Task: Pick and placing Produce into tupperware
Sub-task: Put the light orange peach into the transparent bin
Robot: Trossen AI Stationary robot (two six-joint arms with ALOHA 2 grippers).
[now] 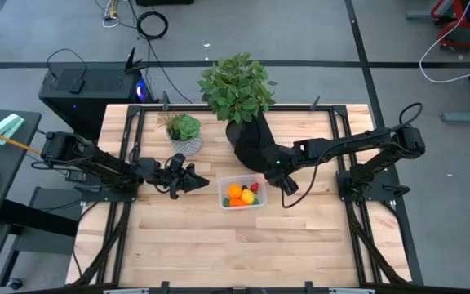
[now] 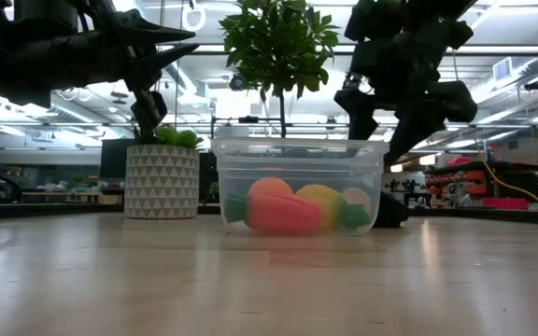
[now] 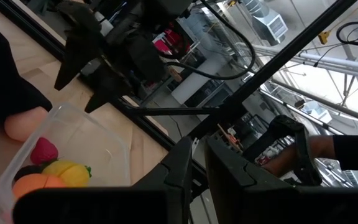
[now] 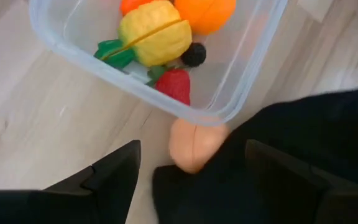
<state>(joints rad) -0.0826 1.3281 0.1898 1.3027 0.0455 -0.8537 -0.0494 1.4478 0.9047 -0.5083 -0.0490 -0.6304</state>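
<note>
Sitting on the wooden worktop (image 1: 186, 245), the clear tupperware (image 1: 242, 196) holds an orange (image 4: 205, 12), a yellow piece (image 4: 154, 34), a red strawberry (image 4: 174, 84) and a tiny dark piece (image 4: 193, 55). A peach-coloured ball (image 4: 192, 146) lies outside it — on the boards, touching the container's wall and pressed against a black cloth. The right end effector (image 1: 290, 194) hangs just beside the tupperware, its fingers spread apart and empty, above the ball. The left end effector (image 1: 192, 180) hovers near the container's other side, fingers nearly together, grasping nothing — close to a white patterned pot (image 2: 161, 181).
</note>
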